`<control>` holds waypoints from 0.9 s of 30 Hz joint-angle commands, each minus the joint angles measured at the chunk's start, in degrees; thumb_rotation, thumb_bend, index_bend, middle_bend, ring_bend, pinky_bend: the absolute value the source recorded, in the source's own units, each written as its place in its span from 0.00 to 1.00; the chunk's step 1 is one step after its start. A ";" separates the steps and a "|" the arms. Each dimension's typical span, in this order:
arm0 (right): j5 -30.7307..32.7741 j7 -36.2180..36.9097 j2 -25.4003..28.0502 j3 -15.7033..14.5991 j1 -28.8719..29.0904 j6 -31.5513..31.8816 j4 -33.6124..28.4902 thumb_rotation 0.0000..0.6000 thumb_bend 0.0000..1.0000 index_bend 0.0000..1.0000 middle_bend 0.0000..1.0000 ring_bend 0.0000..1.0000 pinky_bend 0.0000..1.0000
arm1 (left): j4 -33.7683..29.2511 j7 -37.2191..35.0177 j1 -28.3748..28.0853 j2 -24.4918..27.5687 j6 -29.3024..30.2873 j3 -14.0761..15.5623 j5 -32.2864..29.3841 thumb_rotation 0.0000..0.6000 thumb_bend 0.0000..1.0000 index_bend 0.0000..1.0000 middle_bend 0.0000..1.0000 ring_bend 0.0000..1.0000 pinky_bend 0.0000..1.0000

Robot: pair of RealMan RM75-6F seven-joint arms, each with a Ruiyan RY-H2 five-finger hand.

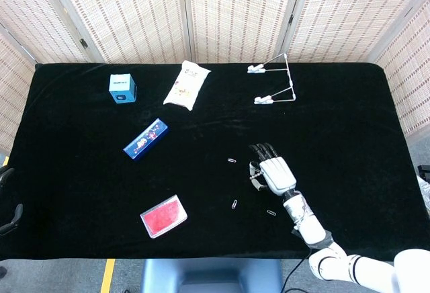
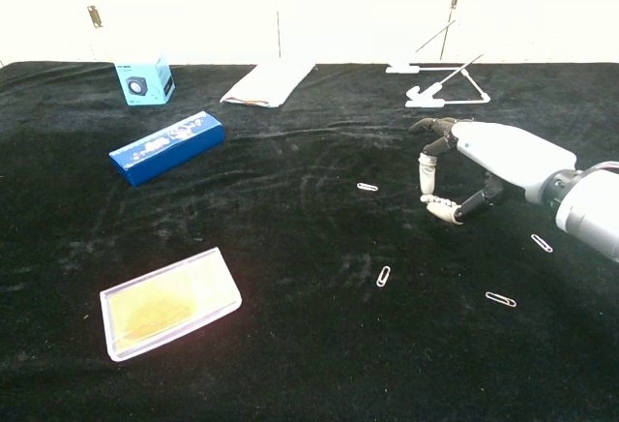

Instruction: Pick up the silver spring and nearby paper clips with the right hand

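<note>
Head view. Backdrop: woven screens behind a table (image 1: 80, 192) draped in black cloth. My right hand (image 1: 271, 172) sits palm down in the near right part, fingers (image 1: 263, 149) pointing away from me, slightly spread, thumb out to its left. Clips: one paper clip (image 1: 232, 160) off to the left of the fingertips; a second paper clip (image 1: 234, 204) left of the wrist and nearer me; a third paper clip (image 1: 271, 212) just beside the wrist. Silver spring: I cannot pick it out here. My left hand (image 1: 9, 216) shows only as dark fingers at the left edge; state unreadable.

Chest view. Same black cloth, white wall behind. Right hand, fingers curled downward, thumb (image 2: 443, 208) opposed below them, its tip meeting a fingertip, nothing visibly held. Clips: one just left of the thumb tip (image 2: 367, 187), one below the fingers toward me (image 2: 384, 276), a fourth paper clip (image 2: 542, 243) and another (image 2: 500, 299) under the forearm side. A clip may lie hidden beneath the fingers.

Step in hand, my judgement: approach and first pinch. Next move calls for lowering thumb and fingertip flat to the cloth around one thin clip.
</note>
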 commanded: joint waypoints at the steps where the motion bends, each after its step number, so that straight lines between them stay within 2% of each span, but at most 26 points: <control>1: -0.08 0.24 0.01 0.31 0.17 0.17 -0.26 1.00 0.45 0.79 0.11 0.00 0.00 | 0.03 -0.11 0.03 0.02 0.04 -0.03 -0.02 1.00 0.55 0.01 0.06 0.07 0.00; 12: 2.15 -0.65 -1.73 4.83 3.40 -0.61 -1.31 1.00 0.45 0.79 0.12 0.01 0.00 | 0.30 -1.46 0.36 0.42 0.40 -0.30 -0.45 1.00 0.55 0.01 0.06 0.06 0.00; 17: 3.79 -1.98 -4.04 6.31 5.41 -1.88 0.67 1.00 0.45 0.79 0.12 0.01 0.00 | 0.63 -2.77 0.71 0.74 0.84 -0.38 -0.54 1.00 0.55 0.02 0.06 0.07 0.00; 27: 5.67 -2.35 -9.03 7.33 8.76 -4.48 6.03 1.00 0.45 0.79 0.13 0.01 0.00 | 1.18 -4.62 1.24 1.06 1.57 -0.38 -0.30 1.00 0.55 0.02 0.06 0.06 0.00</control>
